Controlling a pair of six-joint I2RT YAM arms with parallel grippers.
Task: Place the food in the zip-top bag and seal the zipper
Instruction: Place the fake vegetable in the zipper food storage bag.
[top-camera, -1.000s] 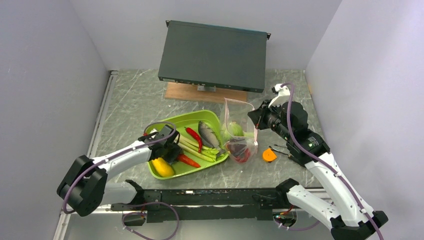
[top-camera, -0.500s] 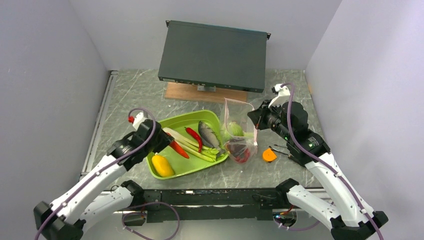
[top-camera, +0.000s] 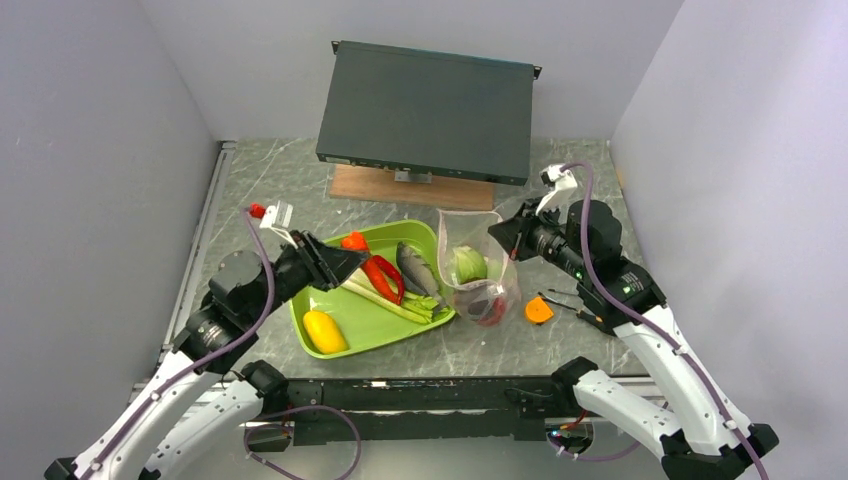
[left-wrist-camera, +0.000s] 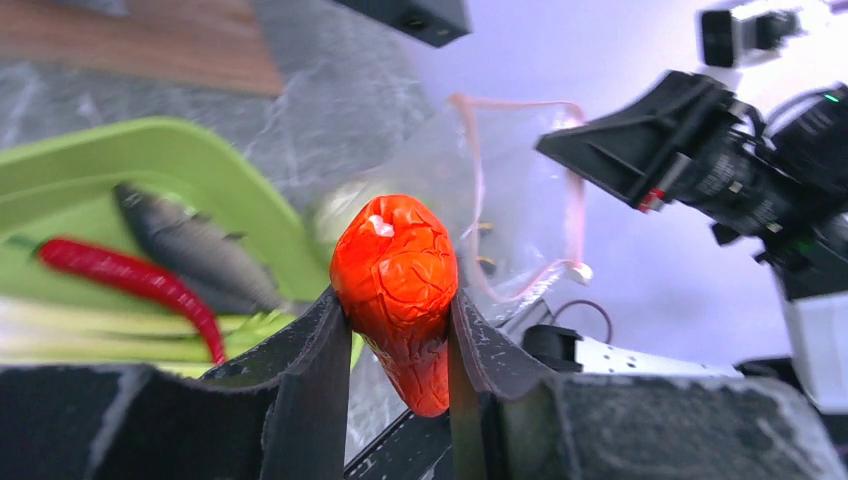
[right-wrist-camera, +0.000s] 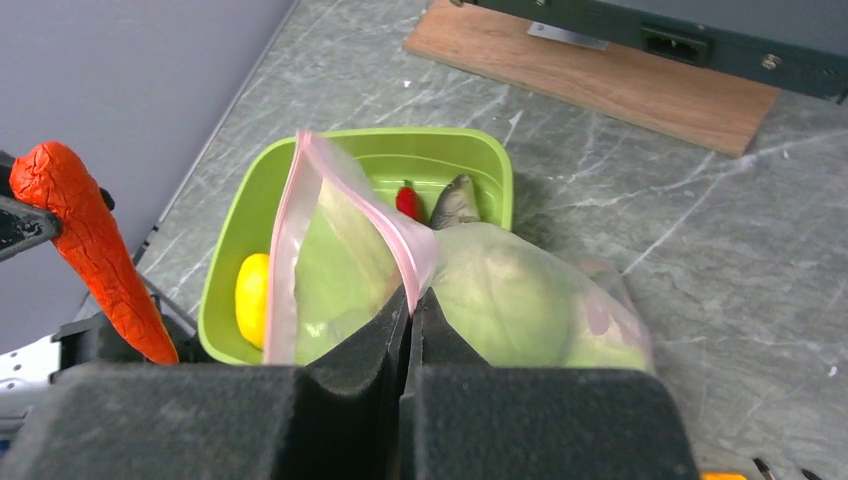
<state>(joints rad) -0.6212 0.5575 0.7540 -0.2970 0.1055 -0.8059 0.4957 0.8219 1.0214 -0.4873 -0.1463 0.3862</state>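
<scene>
My left gripper (top-camera: 345, 262) is shut on a wrinkled orange-red chilli (left-wrist-camera: 396, 285) and holds it up over the tray's middle, left of the bag. The chilli also shows in the top view (top-camera: 356, 242) and the right wrist view (right-wrist-camera: 95, 250). My right gripper (right-wrist-camera: 410, 300) is shut on the pink zipper (right-wrist-camera: 395, 235) and holds the zip-top bag (top-camera: 470, 275) upright with its mouth open. A pale green cabbage (top-camera: 467, 264) and dark and red food lie in the bag. In the lime tray (top-camera: 425, 232) lie a grey fish (top-camera: 415, 268), a thin red chilli (left-wrist-camera: 130, 280), green stalks (top-camera: 395, 302) and a yellow fruit (top-camera: 325, 331).
A dark flat box (top-camera: 425, 110) rests tilted on a wooden board (top-camera: 400, 187) at the back. An orange piece (top-camera: 539, 311) and thin screwdrivers (top-camera: 565, 300) lie on the table right of the bag. Grey walls close in left, right and behind.
My left arm has lifted the orange-red chilli out of the tray and raised it up and toward the bag. The bag's mouth now stands wider open.
</scene>
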